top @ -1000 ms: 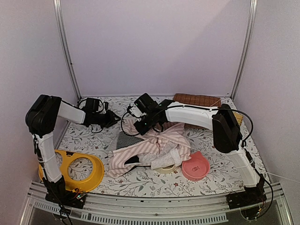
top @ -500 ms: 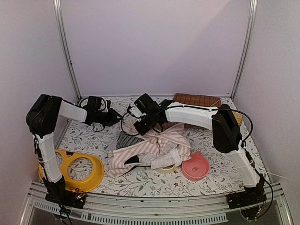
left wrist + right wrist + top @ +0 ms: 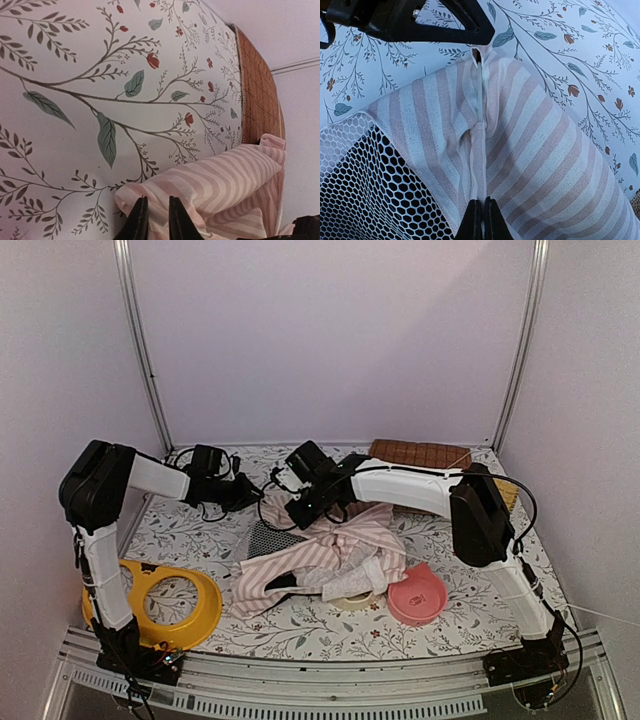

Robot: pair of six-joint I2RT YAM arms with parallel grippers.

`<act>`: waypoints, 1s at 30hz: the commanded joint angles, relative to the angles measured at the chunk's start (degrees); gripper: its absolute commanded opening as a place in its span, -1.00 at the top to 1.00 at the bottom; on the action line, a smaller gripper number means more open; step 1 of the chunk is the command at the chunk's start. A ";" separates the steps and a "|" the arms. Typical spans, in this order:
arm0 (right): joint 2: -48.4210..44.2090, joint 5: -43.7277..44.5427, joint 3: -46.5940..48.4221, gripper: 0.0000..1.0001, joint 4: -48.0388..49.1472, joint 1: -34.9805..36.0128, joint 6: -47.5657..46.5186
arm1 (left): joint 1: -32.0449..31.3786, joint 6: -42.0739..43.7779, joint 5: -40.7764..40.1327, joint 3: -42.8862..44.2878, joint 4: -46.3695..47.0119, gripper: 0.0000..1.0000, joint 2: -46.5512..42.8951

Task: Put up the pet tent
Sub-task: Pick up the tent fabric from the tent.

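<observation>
The pet tent point(image 3: 320, 560), pink-and-white striped fabric with a white mesh panel point(image 3: 355, 180), lies crumpled in the middle of the flowered table. My right gripper point(image 3: 300, 512) is at the tent's back left corner, shut on a sewn seam point(image 3: 482, 201). My left gripper point(image 3: 258, 492) reaches in from the left. Its fingertips are near the end of that same seam point(image 3: 479, 46), and its jaws stand narrow over a striped fold point(image 3: 157, 200). A thin grey pole shows in the fabric sleeve.
A yellow ring-shaped stand point(image 3: 165, 602) sits at the front left. A pink bowl point(image 3: 417, 595) and a cream bowl point(image 3: 355, 597) lie at the tent's front right. A brown quilted mat point(image 3: 420, 454) lies along the back wall.
My left gripper has moved slightly right, beside the tent's back corner, and its jaws have narrowed over the fabric. The right gripper has held still.
</observation>
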 commanded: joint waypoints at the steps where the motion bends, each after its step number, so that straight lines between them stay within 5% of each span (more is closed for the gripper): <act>1: 1.44 0.53 0.99 1.00 -0.87 -0.18 0.66 | -0.73 0.43 -0.17 1.56 -0.78 0.76 1.08; 8: 1.46 0.62 0.99 1.00 -0.61 -0.23 0.66 | -1.35 2.58 -1.75 1.55 -2.62 0.79 1.03; 17: 1.66 0.44 1.04 1.00 -0.24 -0.22 0.66 | -2.63 4.84 -7.01 0.27 -5.37 0.43 -1.94; 30: 1.53 0.36 1.25 1.00 -0.13 -0.24 2.60 | -2.92 1.64 -6.15 1.06 -3.54 0.45 -1.66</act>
